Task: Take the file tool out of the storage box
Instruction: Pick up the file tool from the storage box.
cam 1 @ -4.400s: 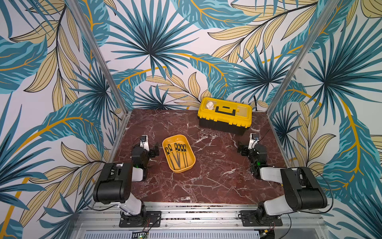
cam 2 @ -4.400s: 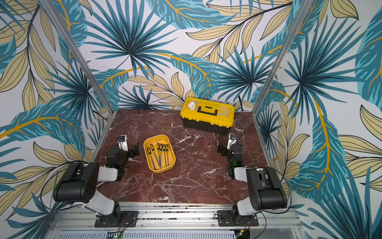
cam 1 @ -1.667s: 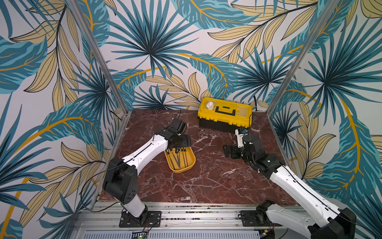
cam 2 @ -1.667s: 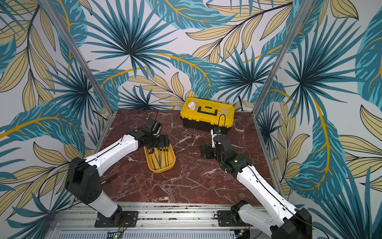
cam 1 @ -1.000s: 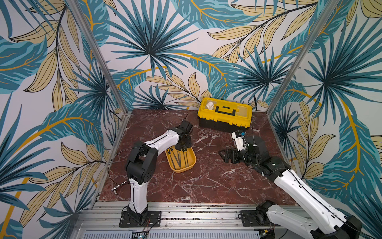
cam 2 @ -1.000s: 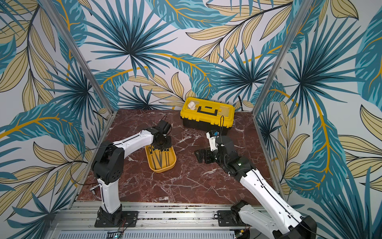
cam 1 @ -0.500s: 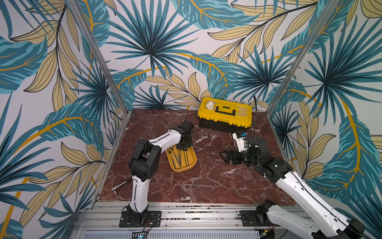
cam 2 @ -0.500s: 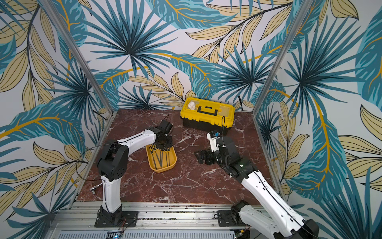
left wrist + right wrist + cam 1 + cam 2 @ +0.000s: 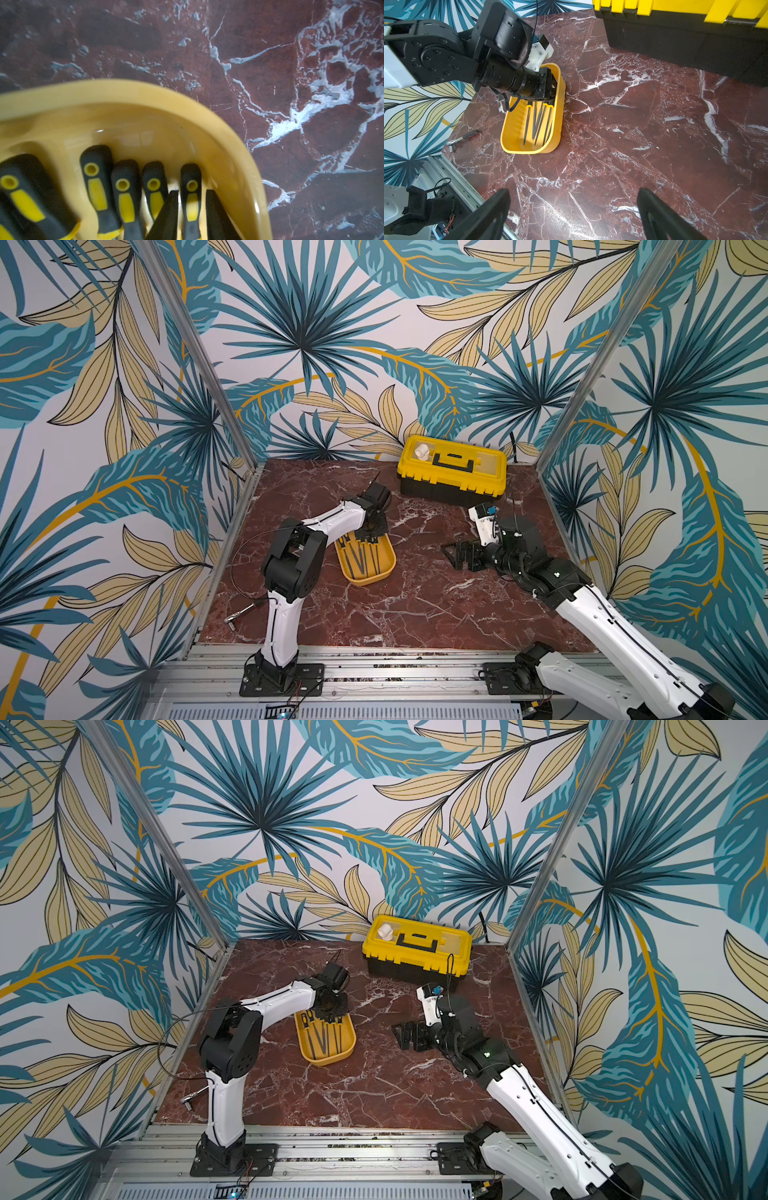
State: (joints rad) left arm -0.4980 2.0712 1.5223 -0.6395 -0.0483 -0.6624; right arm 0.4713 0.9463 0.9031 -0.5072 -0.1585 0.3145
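At the end of the shallow yellow-orange plastic storage box (image 9: 145, 91) that faced the black toolbox with the yellow lid (image 9: 453, 472), the left gripper (image 9: 191, 191) sat down inside the box with its jaws narrow, straddling the black-and-yellow handle of the slim file tool (image 9: 191, 178) lying outermost, next to the box's long wall. Couldn't tell whether the fingers (image 9: 166, 218) were actually clamped; they looked just beside the handle on both sides. That file lay flat in the box, alongside several like it, handles bunched at this end and tips toward the opposite end. The step in hand looked like securing the grasp, with nothing lifted out yet. To do it well: get a square pinch on the handle only, keep the neighbouring handle out of the jaws, then lift handle-first and high enough for the tip to clear the rim. The box looked light and would probably slide or tip if the file dragged. In both top views the left arm had its elbow raised beside the box, forearm reaching over it and wrist pitched down into it. The right gripper (image 9: 574, 191) stood wide and empty, low over the red marble tabletop (image 9: 415, 605), well apart from the box and aimed toward it.
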